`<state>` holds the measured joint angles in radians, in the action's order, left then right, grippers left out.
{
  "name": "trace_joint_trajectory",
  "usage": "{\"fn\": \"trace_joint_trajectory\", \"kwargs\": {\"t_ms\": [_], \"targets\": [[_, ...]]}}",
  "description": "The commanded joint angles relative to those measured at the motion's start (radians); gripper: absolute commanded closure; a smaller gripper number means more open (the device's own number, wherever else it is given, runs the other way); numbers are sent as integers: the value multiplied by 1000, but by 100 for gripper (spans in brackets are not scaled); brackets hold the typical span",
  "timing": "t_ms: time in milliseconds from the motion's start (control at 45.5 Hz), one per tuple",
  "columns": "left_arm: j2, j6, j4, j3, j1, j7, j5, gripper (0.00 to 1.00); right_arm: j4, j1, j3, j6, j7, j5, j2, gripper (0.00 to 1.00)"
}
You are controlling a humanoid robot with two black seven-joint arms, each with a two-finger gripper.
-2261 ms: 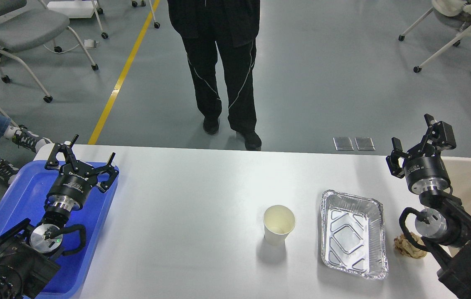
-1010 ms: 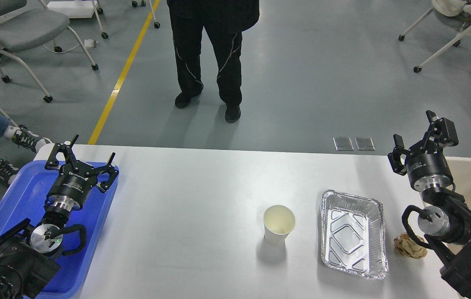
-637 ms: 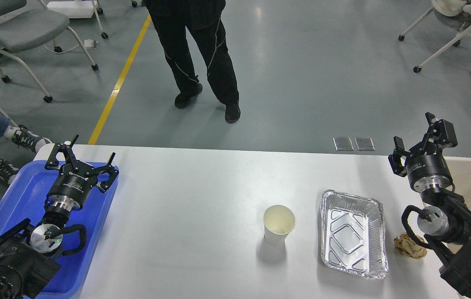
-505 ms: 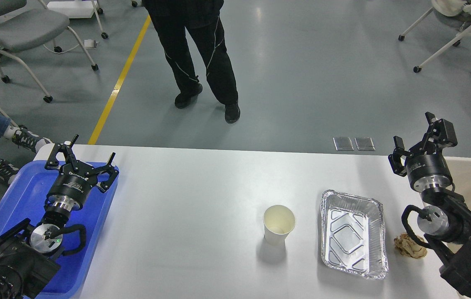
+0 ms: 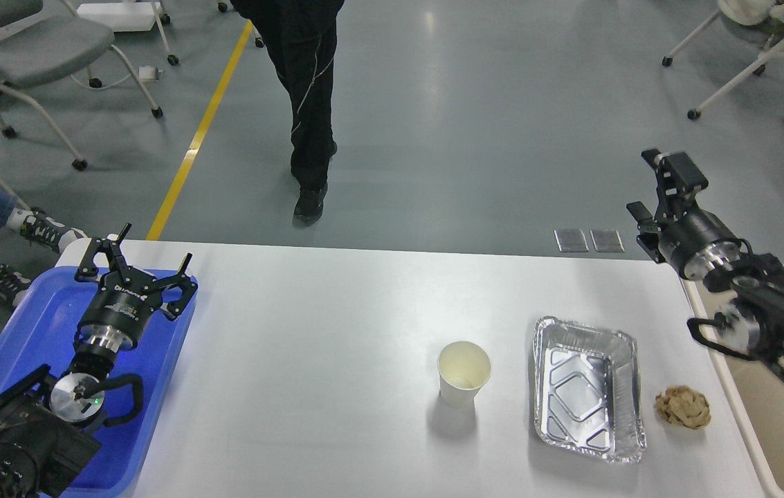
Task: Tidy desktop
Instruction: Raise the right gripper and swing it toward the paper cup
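The white desktop carries a white paper cup standing upright, an empty foil tray to its right, and a crumpled brown paper ball right of the tray. My left gripper is open and empty, held over the far end of the blue tray at the left. My right gripper is open and empty, raised above the desktop's far right corner, well away from the paper ball.
A beige bin stands off the desktop's right edge, under my right arm. A person in black walks on the floor beyond the desk. Wheeled chairs stand at the far left and far right.
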<state>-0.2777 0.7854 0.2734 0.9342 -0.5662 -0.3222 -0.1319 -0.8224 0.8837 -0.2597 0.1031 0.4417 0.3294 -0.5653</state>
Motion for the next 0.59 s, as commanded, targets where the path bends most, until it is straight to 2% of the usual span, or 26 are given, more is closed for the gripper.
{"fn": "trace_joint_trajectory", "kwargs": {"t_ms": [0,132,307,483,571], "targets": [[0,0,0,0,0,0,0,0,-84,340,555,-3,-77,-1,-65,0],[0,0,0,0,0,0,0,0,-165,483,746,-37,-103,5,-47,0],[0,0,0,0,0,0,0,0,-270,630,957,-51,-104,118,42,0],[0,0,1,0,0,0,0,0,-333,728,1100,-75,-110,191,153,0],[0,0,0,0,0,0,0,0,-369,778,1142,-109,-136,174,203,0]]}}
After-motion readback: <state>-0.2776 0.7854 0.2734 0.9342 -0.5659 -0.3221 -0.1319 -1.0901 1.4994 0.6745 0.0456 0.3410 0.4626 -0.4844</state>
